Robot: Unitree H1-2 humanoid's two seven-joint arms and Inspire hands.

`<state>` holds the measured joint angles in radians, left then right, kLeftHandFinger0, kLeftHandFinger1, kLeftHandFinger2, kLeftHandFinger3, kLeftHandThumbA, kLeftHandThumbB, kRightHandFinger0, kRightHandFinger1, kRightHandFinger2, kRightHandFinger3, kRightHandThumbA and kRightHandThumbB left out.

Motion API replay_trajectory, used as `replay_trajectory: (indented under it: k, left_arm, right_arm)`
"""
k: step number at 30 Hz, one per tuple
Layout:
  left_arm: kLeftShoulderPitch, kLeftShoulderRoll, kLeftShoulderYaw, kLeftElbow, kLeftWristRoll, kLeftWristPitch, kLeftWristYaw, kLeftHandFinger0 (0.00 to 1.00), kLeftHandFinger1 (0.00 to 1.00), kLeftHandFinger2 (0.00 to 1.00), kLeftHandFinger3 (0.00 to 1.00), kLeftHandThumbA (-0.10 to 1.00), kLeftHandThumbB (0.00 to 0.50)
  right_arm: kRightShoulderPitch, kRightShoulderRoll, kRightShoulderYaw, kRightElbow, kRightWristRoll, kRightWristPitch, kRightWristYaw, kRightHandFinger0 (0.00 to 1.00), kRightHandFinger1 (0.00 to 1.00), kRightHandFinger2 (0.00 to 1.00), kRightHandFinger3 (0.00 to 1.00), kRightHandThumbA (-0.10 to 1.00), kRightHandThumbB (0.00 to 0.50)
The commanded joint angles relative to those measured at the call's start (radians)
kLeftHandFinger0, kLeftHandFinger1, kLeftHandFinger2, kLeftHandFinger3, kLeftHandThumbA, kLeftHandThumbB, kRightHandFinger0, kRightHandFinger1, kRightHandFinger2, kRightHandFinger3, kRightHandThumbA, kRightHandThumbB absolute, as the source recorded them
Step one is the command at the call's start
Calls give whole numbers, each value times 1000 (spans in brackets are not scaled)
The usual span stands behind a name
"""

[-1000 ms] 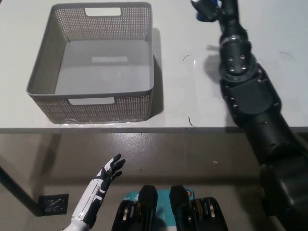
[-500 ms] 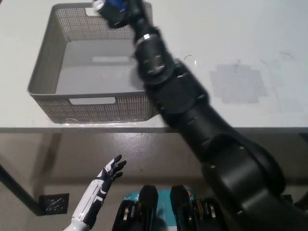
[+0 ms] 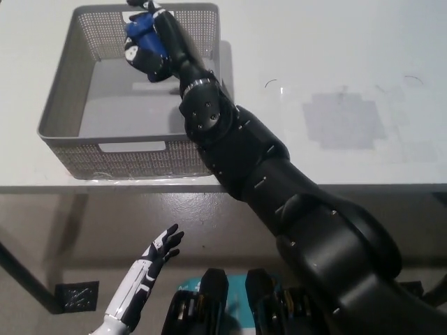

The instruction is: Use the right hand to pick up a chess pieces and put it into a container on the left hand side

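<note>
My black right hand (image 3: 148, 43) hangs over the back of the grey mesh basket (image 3: 63, 105), shut on a blue chess piece (image 3: 142, 28). Only part of the piece shows between the fingers. The black arm crosses the basket's right wall from the lower right and hides that corner. Below the table edge at the lower left, my white left hand (image 3: 159, 248) rests open with its fingers spread.
The basket stands at the front left of the white table (image 3: 335, 56). A pale square patch (image 3: 343, 120) marks the tabletop to the right. The table's front edge runs across the picture's middle, with floor below it.
My right arm has swung left from the table's far right to over the basket, carrying the blue piece. The left hand has stayed where it was.
</note>
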<state>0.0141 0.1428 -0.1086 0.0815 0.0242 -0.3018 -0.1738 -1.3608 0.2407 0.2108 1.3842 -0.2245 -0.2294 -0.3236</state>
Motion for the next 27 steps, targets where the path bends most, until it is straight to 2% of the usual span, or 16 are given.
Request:
replay_trajectory:
  k: [1,4,5,6,7,8,9,10,12,13,16,20,22,27]
  left_arm:
    - [-21,8,-2,-24,-10,-15,-14,1000,1000,1000,1000,1000,187]
    - [-23,7,-3,-25,-10,-12,-16,1000,1000,1000,1000,1000,172]
    - [-26,9,-4,-25,-11,-10,-20,1000,1000,1000,1000,1000,174]
    - [-26,12,-6,-28,-7,-2,-22,1000,1000,1000,1000,1000,184]
    - [-28,13,-6,-29,-7,0,-24,1000,1000,1000,1000,1000,185]
    - [-30,14,-6,-28,-4,2,-24,1000,1000,1000,1000,1000,185]
    - [-32,16,-7,-26,-3,-3,-26,1000,1000,1000,1000,1000,178]
    - [-28,16,-8,-31,-3,6,-26,1000,1000,1000,1000,1000,187]
    - [-30,17,-8,-31,-1,2,-28,1000,1000,1000,1000,1000,184]
    - [-35,18,-8,-28,-1,-3,-30,1000,1000,1000,1000,1000,182]
    - [-37,19,-8,-34,9,5,-29,1000,1000,1000,1000,1000,193]
    - [-41,19,-9,-27,18,-5,-29,1000,1000,1000,1000,1000,175]
    - [-41,18,-8,-28,23,-6,-26,1000,1000,1000,1000,1000,181]
    - [-46,18,-10,-27,23,-3,-29,1000,1000,1000,1000,1000,189]
  right_arm:
    - [-29,-10,36,-1,-44,-36,-19,0,390,776,895,-100,111]
    - [-18,-23,40,6,-33,-15,34,0,415,769,862,-100,116]
    - [-18,-27,41,8,-31,12,47,48,471,812,869,-100,145]
    - [-20,-30,45,12,-36,54,54,149,542,864,904,-100,190]
    - [-20,-31,45,11,-36,58,54,149,515,818,842,-100,192]
    - [-22,-37,48,12,-37,71,75,384,662,882,930,99,216]
    - [-27,-45,47,13,-30,93,140,791,984,1000,1000,291,282]
    - [-27,-50,46,11,-24,105,189,1000,1000,1000,1000,406,291]
    - [-29,-64,76,11,-50,116,254,1000,1000,1000,1000,610,370]
    - [-32,-70,85,11,-57,131,273,1000,1000,1000,1000,732,390]
    - [-34,-81,113,4,-71,160,307,1000,1000,1000,1000,898,423]
    - [-26,-91,120,-6,-72,157,319,1000,1000,1000,1000,969,425]
    - [-24,-93,119,-9,-73,153,317,1000,1000,1000,1000,1000,421]
    - [-30,-105,103,-25,-64,152,307,1000,1000,1000,1000,1000,424]
